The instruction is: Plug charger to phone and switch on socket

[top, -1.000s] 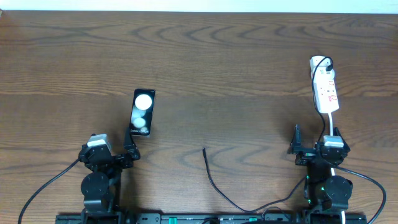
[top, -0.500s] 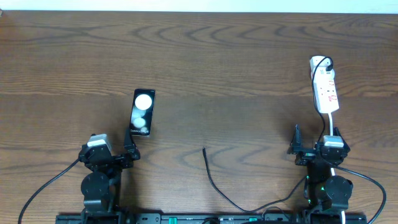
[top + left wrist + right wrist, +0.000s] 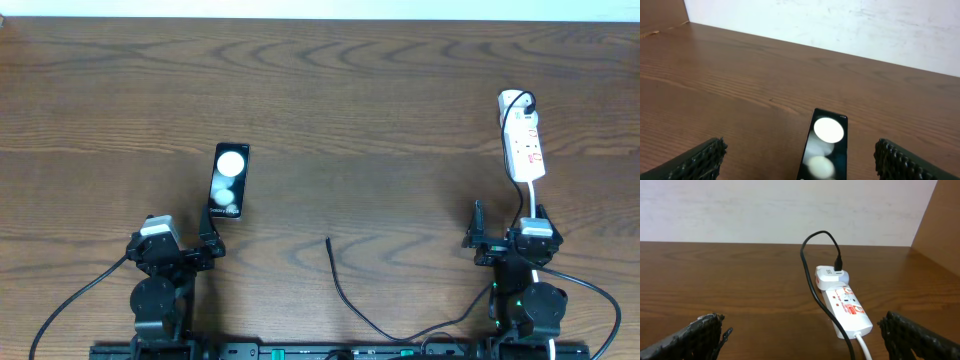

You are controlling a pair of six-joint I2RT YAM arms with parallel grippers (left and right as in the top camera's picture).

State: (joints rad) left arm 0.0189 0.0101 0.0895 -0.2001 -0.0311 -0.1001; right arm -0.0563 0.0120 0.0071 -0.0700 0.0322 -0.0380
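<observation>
Left fingers [image 3: 699,161]: released and spread wide. The two ridged black pads sit at the bottom corners of the wrist view. They hold nothing and touch nothing that I can see.

Right fingers [image 3: 696,335]: also released and spread wide, one pad at each bottom corner of their wrist view. Nothing is gripped.

Phone [image 3: 228,180]: flat on the counter [image 3: 350,100], on the left half, glossy face up with two white round spots. It lies lengthwise just ahead of the left fingers, a little toward the middle of the counter. From above, its near end is close to the inner finger; I cannot tell whether they touch.

Charger [image 3: 331,262]: a thin black cable lying loose on the counter between the two arms. From the near edge it curves up to a free tip in the middle. The tip is well apart from the phone and from both sets of fingers.

Socket [image 3: 524,145]: a white strip with red markings on the right side of the counter. It lies lengthwise, straight ahead of the right fingers and apart from them.

White plug [image 3: 830,277]: seated at the socket's far end, with a thin black cable looping up out of it and back down alongside the strip.

White lead [image 3: 865,350]: leaves the socket's near end and runs toward the right arm.
</observation>
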